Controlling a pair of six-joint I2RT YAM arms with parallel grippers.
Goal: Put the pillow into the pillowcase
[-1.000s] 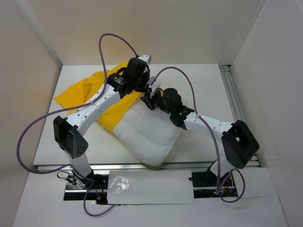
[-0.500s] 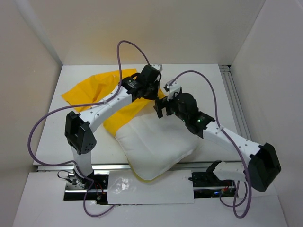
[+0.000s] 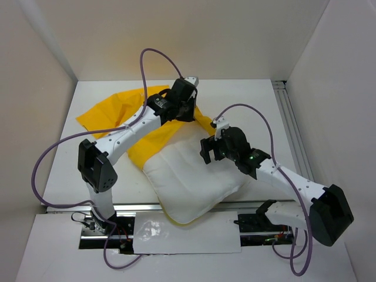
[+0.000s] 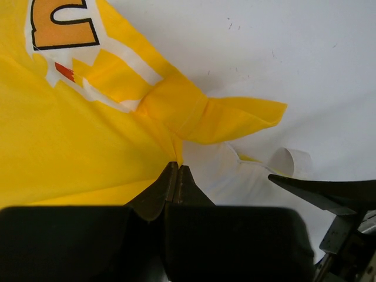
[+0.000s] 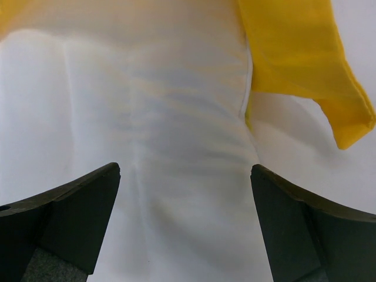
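The white pillow lies at the near middle of the table, its far end tucked under the mouth of the yellow pillowcase. My left gripper sits at the far right corner of that mouth. In the left wrist view it is shut on the pillowcase hem, with the pillow just beyond. My right gripper hovers over the pillow's far right part. In the right wrist view it stands open above the pillow, holding nothing, beside a yellow pillowcase corner.
White walls close in the table on the left, back and right. An aluminium rail runs along the right side. A white plate covers the front edge between the arm bases. Purple cables loop above both arms.
My right gripper has opened and drawn back toward the near right over the pillow. My left gripper, still shut on the pillowcase, has barely moved.
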